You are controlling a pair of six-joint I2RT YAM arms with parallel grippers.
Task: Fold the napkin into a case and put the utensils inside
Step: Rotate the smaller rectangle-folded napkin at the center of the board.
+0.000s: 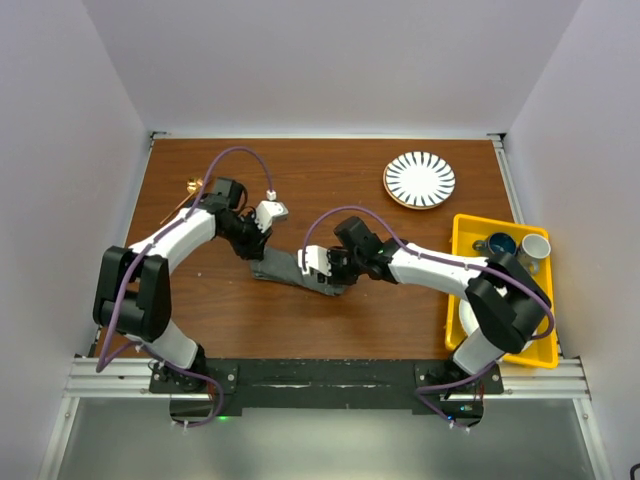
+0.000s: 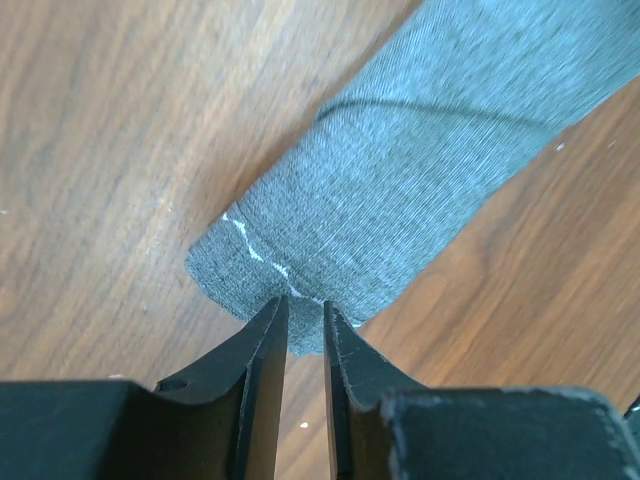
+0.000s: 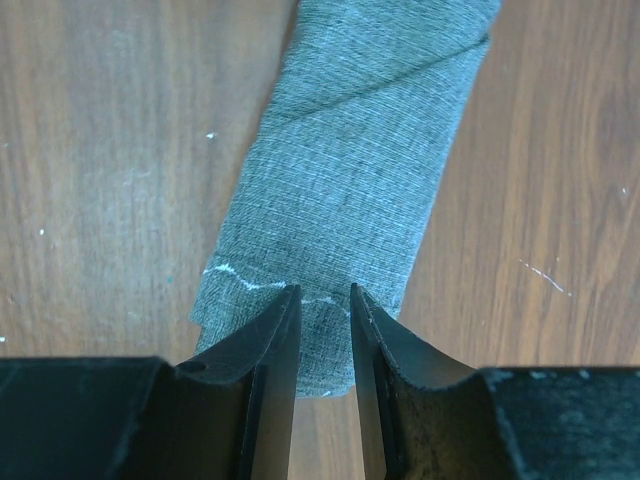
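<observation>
**Handling assessment: folded grey napkin, a claw at each end**

Location. The dark grey soft fabric napkin (image 1: pixel 292 272), folded into a narrow flat strip, lies slightly slanted at the middle of the brown wooden desk (image 1: pixel 330 180), between the two arms. One slender gold-coloured metal utensil (image 1: pixel 190 187) shows at the far left. It is well apart from the strip and partly hidden by the left arm. A second utensil cannot be made out.

Claws. The left claw (image 2: pixel 305 305) stands at the strip's left end and the right claw (image 3: pixel 320 292) at its right end. On each, the fingers stand close together with a thin slit between them, tips at the hemmed edge. Whether either nips the cloth or only rests on it cannot be told.

Handling, as judged. The napkin looks light and limp, with no stiffness of its own. Its layers would likely slide on one another, and the fold could open if one end were lifted alone. The matt weave should grip well. The best hold is at the short ends, through all layers at the hem, with both ends kept taut together. The utensil looks hard, thin and smooth, so probably slippery, and is best taken at mid-handle.

Markings. No brand, label or readable writing is visible. A pale stitching thread runs along the hem. The round white plate with dark radial stripes (image 1: pixel 419 179) and the yellow plastic tray (image 1: pixel 466 236) show no text.
</observation>
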